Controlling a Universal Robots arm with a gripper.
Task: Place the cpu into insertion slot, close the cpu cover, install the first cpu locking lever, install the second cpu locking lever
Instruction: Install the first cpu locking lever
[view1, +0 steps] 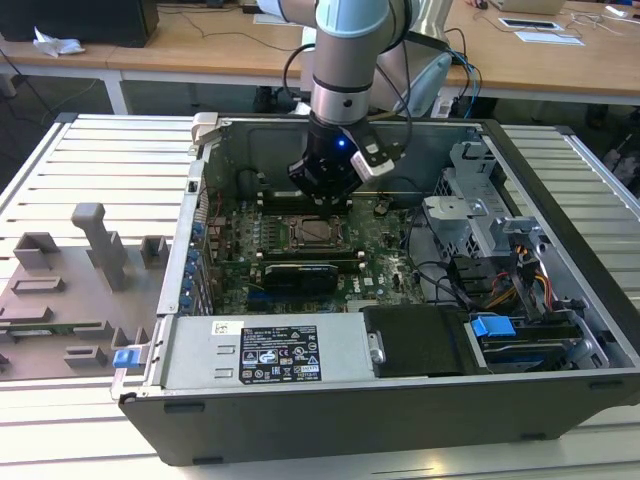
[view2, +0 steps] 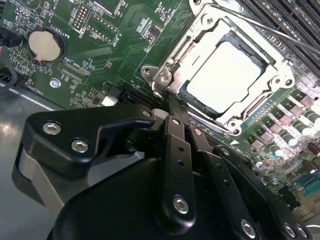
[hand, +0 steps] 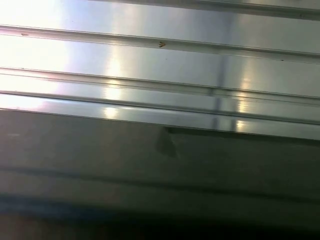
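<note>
Here, pale silver cpu (view2: 224, 72), cpu cover (view2: 280, 77) closed

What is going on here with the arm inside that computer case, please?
The robot arm reaches down into the open computer case, with its gripper just beside the insertion slot on the green motherboard. In the second wrist view the cpu already sits in the slot and the cpu cover lies closed around it. The gripper's fingers are together at the corner of the cover, next to a thin locking lever.
</note>
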